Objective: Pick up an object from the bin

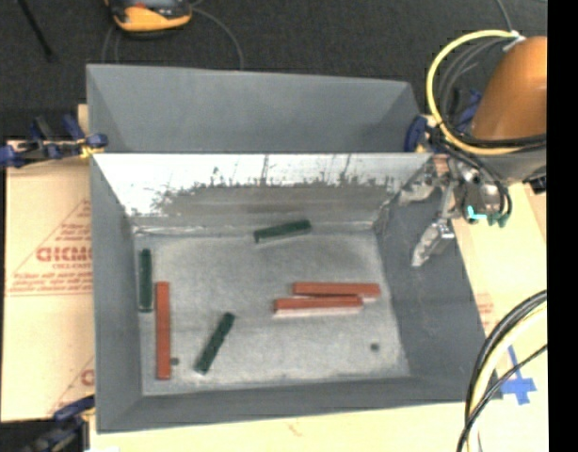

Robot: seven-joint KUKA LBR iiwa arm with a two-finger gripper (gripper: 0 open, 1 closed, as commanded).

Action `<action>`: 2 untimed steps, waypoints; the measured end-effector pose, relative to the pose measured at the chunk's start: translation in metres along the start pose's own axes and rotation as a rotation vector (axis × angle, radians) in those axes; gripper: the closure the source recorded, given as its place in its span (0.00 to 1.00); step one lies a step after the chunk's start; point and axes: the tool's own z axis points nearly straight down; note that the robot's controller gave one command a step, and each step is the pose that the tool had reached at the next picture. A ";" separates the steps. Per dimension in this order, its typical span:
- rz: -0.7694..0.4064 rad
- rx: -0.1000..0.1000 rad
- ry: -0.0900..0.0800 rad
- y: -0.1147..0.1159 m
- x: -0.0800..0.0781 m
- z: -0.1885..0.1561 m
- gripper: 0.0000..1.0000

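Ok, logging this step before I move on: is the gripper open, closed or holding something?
Gripper: cannot be told from here; it sits over the bin's right wall.

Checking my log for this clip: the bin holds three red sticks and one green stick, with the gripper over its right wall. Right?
No: the camera view shows three green sticks, one at the back, one at the left, one slanted near the front. The rest stands.

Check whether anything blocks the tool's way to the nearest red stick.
Nothing visible does. The tool hangs above the bin at its right sloped wall; the red stick lies flat on the floor to its left, only bare metal between. A second red stick lies alongside it.
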 end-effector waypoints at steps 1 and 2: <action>-0.003 0.002 -0.008 0.000 -0.002 -0.005 0.00; -0.016 0.003 -0.012 0.032 0.006 0.056 0.00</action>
